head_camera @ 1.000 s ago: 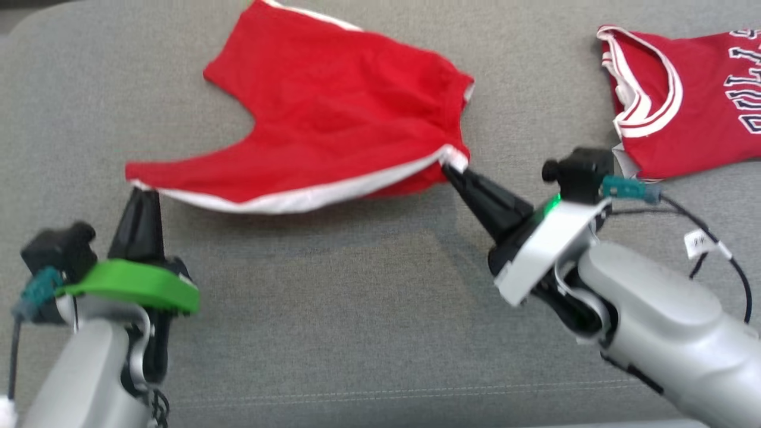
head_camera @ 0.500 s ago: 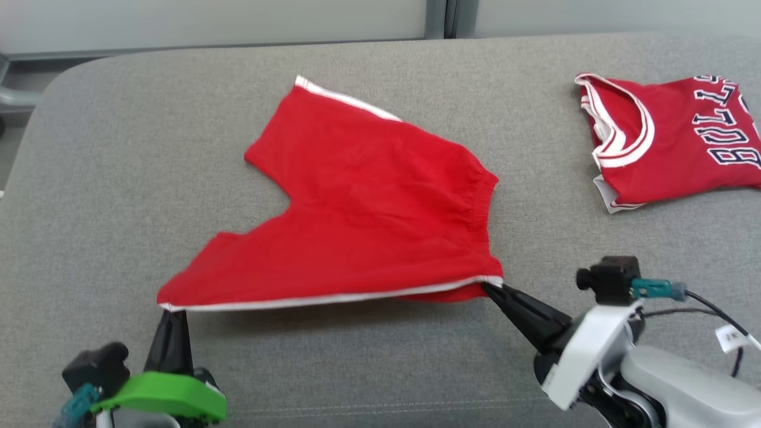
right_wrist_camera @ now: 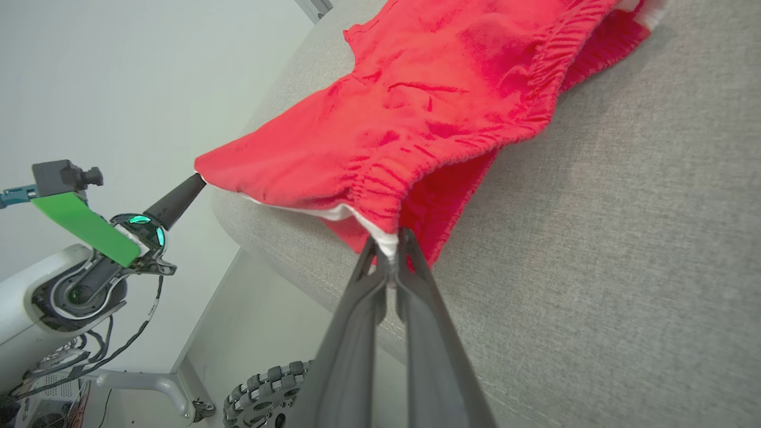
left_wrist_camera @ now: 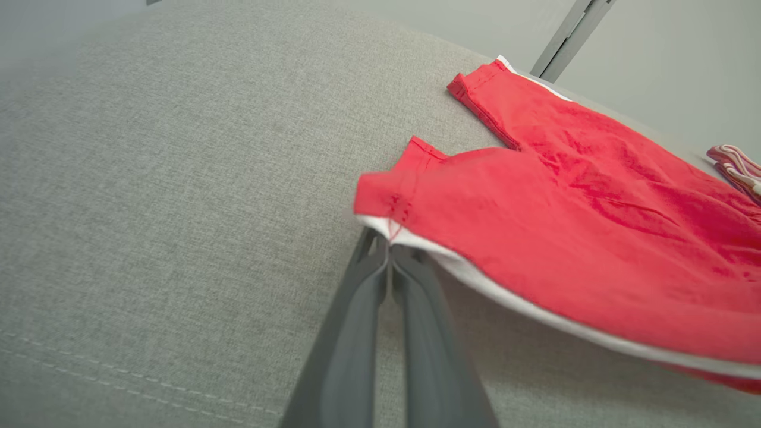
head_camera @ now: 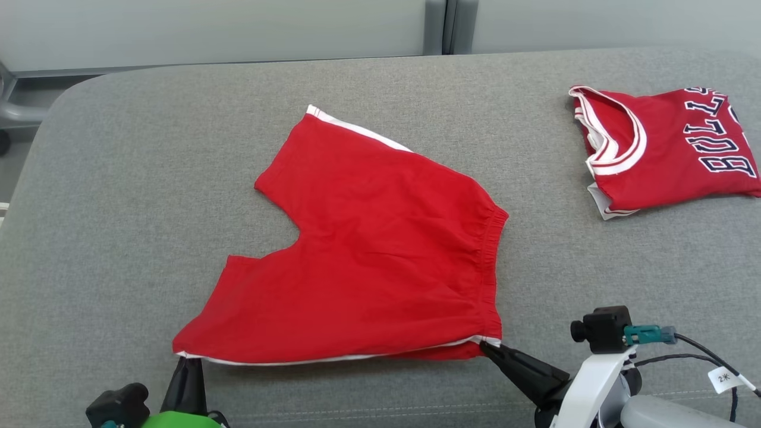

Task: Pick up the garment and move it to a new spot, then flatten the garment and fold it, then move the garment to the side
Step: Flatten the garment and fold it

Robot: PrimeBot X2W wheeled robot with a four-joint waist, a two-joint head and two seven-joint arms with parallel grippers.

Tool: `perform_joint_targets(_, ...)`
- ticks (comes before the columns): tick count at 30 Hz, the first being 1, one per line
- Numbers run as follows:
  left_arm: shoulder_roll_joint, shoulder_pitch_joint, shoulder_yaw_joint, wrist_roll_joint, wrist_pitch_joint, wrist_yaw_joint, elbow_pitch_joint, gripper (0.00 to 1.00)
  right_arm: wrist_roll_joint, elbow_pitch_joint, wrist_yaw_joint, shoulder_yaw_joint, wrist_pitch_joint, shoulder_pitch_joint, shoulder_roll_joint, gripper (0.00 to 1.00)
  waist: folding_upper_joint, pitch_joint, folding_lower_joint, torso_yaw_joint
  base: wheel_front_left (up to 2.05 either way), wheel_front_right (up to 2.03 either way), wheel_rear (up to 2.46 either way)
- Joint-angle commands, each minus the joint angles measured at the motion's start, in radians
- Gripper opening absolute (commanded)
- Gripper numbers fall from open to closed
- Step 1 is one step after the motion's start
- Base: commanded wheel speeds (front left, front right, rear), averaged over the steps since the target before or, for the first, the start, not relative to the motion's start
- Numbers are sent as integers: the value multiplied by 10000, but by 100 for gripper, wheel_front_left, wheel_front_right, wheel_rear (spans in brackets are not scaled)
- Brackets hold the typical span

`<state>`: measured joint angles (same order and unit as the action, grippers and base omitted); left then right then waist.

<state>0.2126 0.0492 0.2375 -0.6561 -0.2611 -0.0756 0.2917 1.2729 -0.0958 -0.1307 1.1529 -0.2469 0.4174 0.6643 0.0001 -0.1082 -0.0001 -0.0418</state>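
Red shorts (head_camera: 368, 255) with white side stripes lie spread on the grey cushion (head_camera: 148, 196), legs toward the left, elastic waistband on the right. My left gripper (head_camera: 188, 360) is shut on the near leg's hem corner, seen close up in the left wrist view (left_wrist_camera: 389, 241). My right gripper (head_camera: 489, 349) is shut on the waistband's near corner, with the pinch showing in the right wrist view (right_wrist_camera: 389, 249). The near edge of the shorts (right_wrist_camera: 416, 119) hangs slightly lifted between the two grippers. The left gripper (right_wrist_camera: 196, 181) also appears across the cloth in the right wrist view.
A folded red jersey (head_camera: 660, 151) with white trim and dark lettering lies at the cushion's back right. Bare grey cushion stretches left of the shorts. The cushion's front edge runs close to both grippers; a pale wall (head_camera: 238, 30) stands behind.
Both grippers have drawn the shorts toward the cushion's near edge, and the cloth now lies flatter and more spread. The head camera has tilted up, showing the cushion's far edge and wall.
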Motion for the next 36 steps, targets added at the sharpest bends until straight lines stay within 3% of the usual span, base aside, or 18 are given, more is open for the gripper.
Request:
perform_joint_targets(1, 81, -210, -15, 164, -32, -34, -16, 0, -27, -47, 1, 40, -40, 0, -68, 0, -1, -5, 1, 52, 0, 0, 0)
perform_joint_targets(9, 731, -1255, 8, 739, 71, 187, -298, 0, 124, 166, 1, -592, -180, 217, -433, 0, -1, -124, 1, 334, 0, 0, 0)
perform_joint_targets(16, 1414, -3010, 223, 1175, 770, 479, -413, 0, 12, 115, 1, -1891, -188, 325, -1083, 0, -1, -634, 1, 807, 0, 0, 0)
perform_joint_targets(23, 2243, -5367, 349, 1300, 1938, 1193, 626, 0, -145, -671, 1, -2457, -192, 1337, -2010, 0, -1, -1753, 1, 1732, 0, 0, 0)
perform_joint_targets(36, 3130, -8102, 756, 1450, 3021, 1831, 2621, 0, -414, -1956, 1, -2871, -193, 2899, -3556, 0, -1, -2927, 1, 2921, 0, 0, 0)
